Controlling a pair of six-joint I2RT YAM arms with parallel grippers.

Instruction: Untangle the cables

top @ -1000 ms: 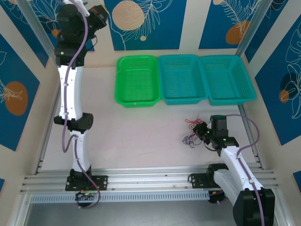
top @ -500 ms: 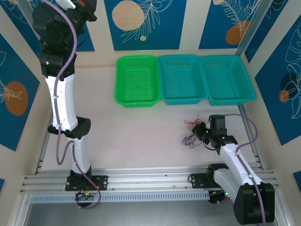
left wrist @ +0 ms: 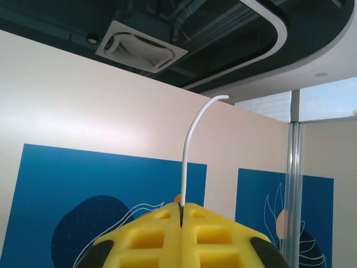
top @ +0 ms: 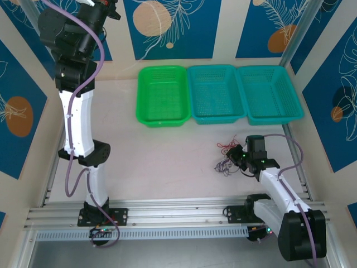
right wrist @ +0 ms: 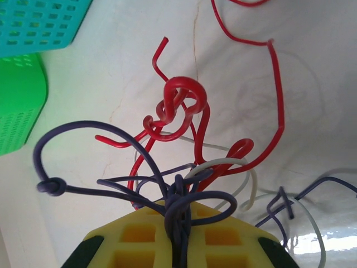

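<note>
Cables (top: 226,162) sit as one small knot on the bench (top: 156,162), front-right, well short of the green basket (top: 163,121) & the two teal baskets (top: 217,119); the heap is in the same spot as a sec ago. Up close, the red wire (right wrist: 196,103) loops w/ a tight curl at its top, the dark purplish wire (right wrist: 83,129) crosses through it, and a whitish wire (right wrist: 248,176) threads among both, so those 3 are not yet apart. Right claw (right wrist: 181,218) is pinched narrow on a bunch of the dark purplish strands, low at the bench, and has barely shifted over the last sec. What did change is the left arm (top: 77,123): its upper part swings out toward the left wall, then a bit back. The left claw (left wrist: 181,211) ends up high by the back wall, pads closed tight on a thin white wire (left wrist: 187,151) that sticks straight up & curls at the tip. Can't tell if that wire runs back to the knot, too fine to trace from above. My read: one white strand is prob. out of the tangle & held clear, the right side anchors the rest, and red vs. purplish is the work left.
</note>
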